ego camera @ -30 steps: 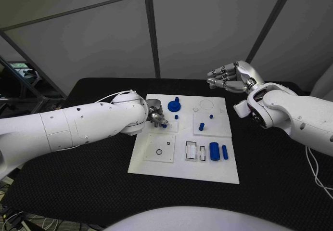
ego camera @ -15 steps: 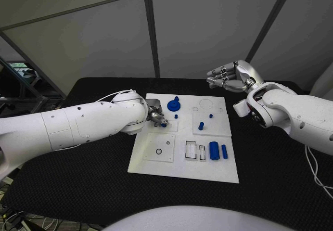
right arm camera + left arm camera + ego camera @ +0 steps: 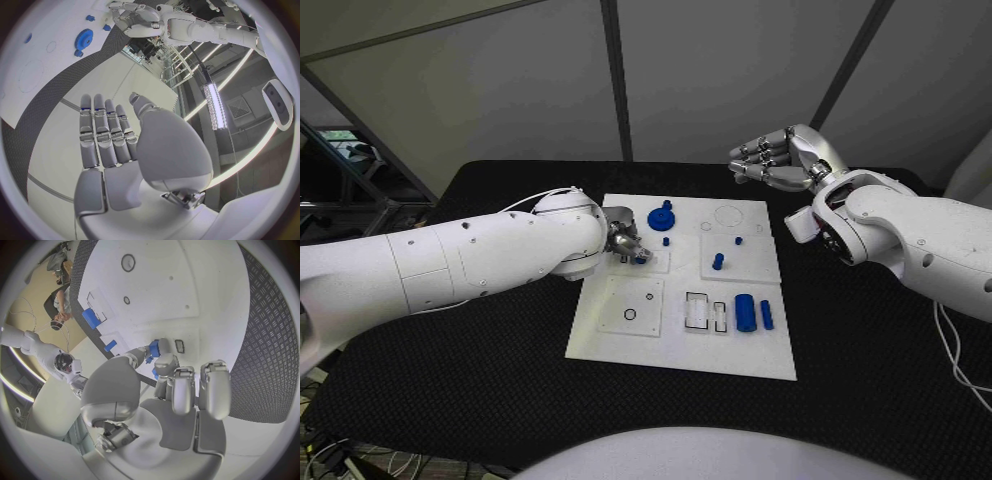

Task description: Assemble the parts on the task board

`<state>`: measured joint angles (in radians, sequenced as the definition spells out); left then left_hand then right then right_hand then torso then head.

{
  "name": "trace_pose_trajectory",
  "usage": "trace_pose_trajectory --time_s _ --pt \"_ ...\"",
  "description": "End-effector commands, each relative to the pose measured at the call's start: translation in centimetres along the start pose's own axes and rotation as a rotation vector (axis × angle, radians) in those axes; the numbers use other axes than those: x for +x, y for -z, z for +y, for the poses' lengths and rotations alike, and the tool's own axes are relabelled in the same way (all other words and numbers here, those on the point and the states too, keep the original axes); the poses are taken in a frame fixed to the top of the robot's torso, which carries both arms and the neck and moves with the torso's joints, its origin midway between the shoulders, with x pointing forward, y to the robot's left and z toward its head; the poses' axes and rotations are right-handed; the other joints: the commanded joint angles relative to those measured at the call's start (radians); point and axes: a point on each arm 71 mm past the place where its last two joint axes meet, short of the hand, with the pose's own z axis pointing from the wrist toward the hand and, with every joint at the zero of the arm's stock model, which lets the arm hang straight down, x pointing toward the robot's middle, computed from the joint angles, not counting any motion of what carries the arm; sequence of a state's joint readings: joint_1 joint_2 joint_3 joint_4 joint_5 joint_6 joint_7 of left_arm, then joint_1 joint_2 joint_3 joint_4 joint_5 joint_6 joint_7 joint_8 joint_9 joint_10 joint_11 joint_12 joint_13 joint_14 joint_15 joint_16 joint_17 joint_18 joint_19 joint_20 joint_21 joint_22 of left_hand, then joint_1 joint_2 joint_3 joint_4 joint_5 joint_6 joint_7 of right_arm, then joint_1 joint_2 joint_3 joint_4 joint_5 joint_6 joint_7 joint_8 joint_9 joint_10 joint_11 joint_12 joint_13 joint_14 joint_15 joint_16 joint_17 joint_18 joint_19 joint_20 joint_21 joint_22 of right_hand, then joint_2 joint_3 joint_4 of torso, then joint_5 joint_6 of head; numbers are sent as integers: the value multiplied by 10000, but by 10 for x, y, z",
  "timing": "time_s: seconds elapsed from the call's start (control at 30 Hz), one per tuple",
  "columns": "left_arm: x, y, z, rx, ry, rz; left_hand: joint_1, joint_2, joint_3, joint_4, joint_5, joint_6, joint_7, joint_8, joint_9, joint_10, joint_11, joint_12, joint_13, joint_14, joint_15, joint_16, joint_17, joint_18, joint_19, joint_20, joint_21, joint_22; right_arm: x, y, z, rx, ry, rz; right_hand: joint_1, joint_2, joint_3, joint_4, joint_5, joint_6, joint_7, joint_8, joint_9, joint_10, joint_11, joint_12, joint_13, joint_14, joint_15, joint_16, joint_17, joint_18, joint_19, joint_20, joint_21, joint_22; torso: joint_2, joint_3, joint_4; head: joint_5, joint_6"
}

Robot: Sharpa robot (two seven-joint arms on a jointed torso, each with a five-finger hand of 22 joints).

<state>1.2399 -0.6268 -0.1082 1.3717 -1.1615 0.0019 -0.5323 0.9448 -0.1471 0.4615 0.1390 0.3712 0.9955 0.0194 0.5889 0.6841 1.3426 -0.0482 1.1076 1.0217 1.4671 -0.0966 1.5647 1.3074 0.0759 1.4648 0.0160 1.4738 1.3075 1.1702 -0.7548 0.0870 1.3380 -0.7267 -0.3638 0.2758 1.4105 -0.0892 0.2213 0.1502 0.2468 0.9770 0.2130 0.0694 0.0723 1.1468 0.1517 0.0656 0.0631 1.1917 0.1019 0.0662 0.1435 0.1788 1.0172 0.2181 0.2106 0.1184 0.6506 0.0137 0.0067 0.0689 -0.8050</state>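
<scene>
Left hand (image 3: 626, 243) pinching a small blue part (image 3: 154, 348) over the task board (image 3: 635, 340); right hand (image 3: 779, 160) raised, holding nothing.

The left hand's fingertips (image 3: 164, 347) are clamped on the part, low over the board's upper-left area; whether the part already touches the plate cannot be told. Just beyond that hand stands the blue gear (image 3: 662, 217), with a small blue peg (image 3: 718, 263) farther toward the right hand and two upright blue blocks (image 3: 753, 313) nearer the robot, beside the outlined rectangular slots (image 3: 704, 312). The right hand hangs past the board's far right corner, its fingers loosely extended, together, on nothing. To seat the part well, it likely needs squaring over its recess and a straight downward press before release, avoiding the neighbouring gear.
</scene>
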Motion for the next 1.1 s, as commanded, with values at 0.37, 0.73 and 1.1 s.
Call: trace_pose_trajectory --time_s 0.37,0.73,1.1 --pt "-3 -2 2 -131 115 -126 -89 167 -756 306 -48 90 -27 46 -29 92 -9 93 37 1037 -49 61 2634 -497 629 -67 76 1561 0 -1 1 -72 -53 41 -128 27 -55 4 76 -41 67 -50 -5 -74 30 -6 -3 7 56 -32 -19 47 65 -17 -48 -19 4 -1 -1 0 -5" --pt "-3 -2 3 -140 202 -135 -164 267 -1757 817 -61 150 -44 44 -63 136 -20 174 94 1037 -53 61 2634 -510 652 -75 115 1634 0 -1 1 -60 -66 42 -145 32 -69 10 87 -45 69 -51 -5 -78 33 -6 -3 5 58 -32 -28 47 72 -15 -62 -29 1 -4 4 -22 -31" --pt "-4 -1 2 -98 405 -256 160 601 -3055 1490 -1845 173 -49 48 -101 141 -23 215 101 1037 -59 61 2634 -511 657 -76 105 1665 0 -1 1 -41 -81 29 -166 39 -86 18 99 -48 71 -50 -5 -80 35 -5 -2 4 60 -32 -39 47 80 -13 -78 -41 1 -11 6 -29 -18"
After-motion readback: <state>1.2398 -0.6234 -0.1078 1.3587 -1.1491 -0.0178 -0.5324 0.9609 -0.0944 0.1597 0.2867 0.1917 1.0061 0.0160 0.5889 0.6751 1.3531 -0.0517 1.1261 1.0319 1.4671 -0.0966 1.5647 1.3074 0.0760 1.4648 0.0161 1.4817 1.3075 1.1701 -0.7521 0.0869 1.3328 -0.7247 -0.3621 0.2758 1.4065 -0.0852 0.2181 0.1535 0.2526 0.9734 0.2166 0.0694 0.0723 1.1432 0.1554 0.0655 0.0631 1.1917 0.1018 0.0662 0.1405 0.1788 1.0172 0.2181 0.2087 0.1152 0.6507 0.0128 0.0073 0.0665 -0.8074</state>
